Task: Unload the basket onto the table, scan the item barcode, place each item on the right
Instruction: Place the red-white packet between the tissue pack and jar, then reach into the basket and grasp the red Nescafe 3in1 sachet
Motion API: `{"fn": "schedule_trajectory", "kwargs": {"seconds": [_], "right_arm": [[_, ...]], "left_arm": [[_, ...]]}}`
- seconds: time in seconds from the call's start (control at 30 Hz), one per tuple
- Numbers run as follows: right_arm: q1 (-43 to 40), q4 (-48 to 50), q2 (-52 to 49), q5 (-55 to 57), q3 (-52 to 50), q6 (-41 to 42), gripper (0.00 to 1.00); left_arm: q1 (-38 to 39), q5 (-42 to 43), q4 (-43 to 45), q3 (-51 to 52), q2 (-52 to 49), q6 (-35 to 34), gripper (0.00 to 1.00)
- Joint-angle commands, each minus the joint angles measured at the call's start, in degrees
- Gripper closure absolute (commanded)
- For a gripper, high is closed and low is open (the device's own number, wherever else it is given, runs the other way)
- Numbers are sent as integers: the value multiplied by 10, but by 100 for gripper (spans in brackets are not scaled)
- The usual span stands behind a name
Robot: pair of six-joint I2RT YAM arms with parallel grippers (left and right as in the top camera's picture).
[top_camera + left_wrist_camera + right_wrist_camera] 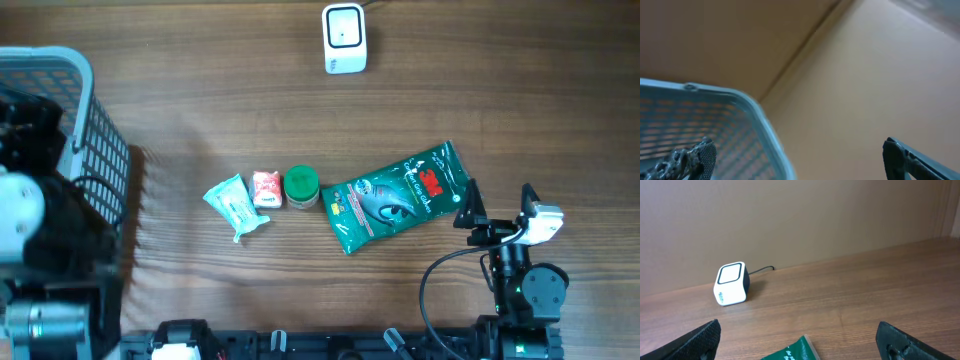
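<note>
A white cube-shaped barcode scanner (344, 38) stands at the back of the wooden table, and shows in the right wrist view as scanner (731, 283). A row of items lies mid-table: a pale green packet (236, 205), a small red-and-white packet (266, 188), a green-lidded jar (301, 187) and a large green pouch (397, 195). My right gripper (497, 205) stands open just right of the pouch, whose corner (795, 351) lies outside the wide-apart fingers (702, 340). My left gripper (797, 150) is open and empty beside the basket rim (757, 117).
A pale blue mesh basket (95, 120) sits at the table's left edge, with the left arm (35, 215) over and beside it. The scanner's cable runs off the back. Bare wood lies between the scanner and the item row.
</note>
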State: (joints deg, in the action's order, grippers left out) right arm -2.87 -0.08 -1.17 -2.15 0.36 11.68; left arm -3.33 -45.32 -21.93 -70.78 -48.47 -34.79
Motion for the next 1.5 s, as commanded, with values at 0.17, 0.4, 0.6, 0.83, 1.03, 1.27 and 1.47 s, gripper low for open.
{"fn": "schedule_trajectory", "kwargs": {"seconds": [0.17,0.4,0.6,0.83,1.03,1.27,1.47], "right_arm": [[2,1,3,-5,-1,3,0],[2,1,4,-5,-1,3,0],[2,1,4,-5,-1,3,0],[2,1,4,-5,-1,3,0],[2,1,3,-4,-1,3,0],[2,1,4,-5,-1,3,0],[2,1,3,-5,-1,3,0]], "left_arm": [[-285,353,-137,-9,-173,-136,0],[-379,427,-259,-9,-313,-134,0],[-399,392,-334,-9,-424,-137,0],[-428,357,-381,-8,-469,-136,0],[-436,236,-415,8,-474,-136,0],[-436,222,-345,87,-474,-136,0],[-436,237,-323,109,-474,-136,0]]}}
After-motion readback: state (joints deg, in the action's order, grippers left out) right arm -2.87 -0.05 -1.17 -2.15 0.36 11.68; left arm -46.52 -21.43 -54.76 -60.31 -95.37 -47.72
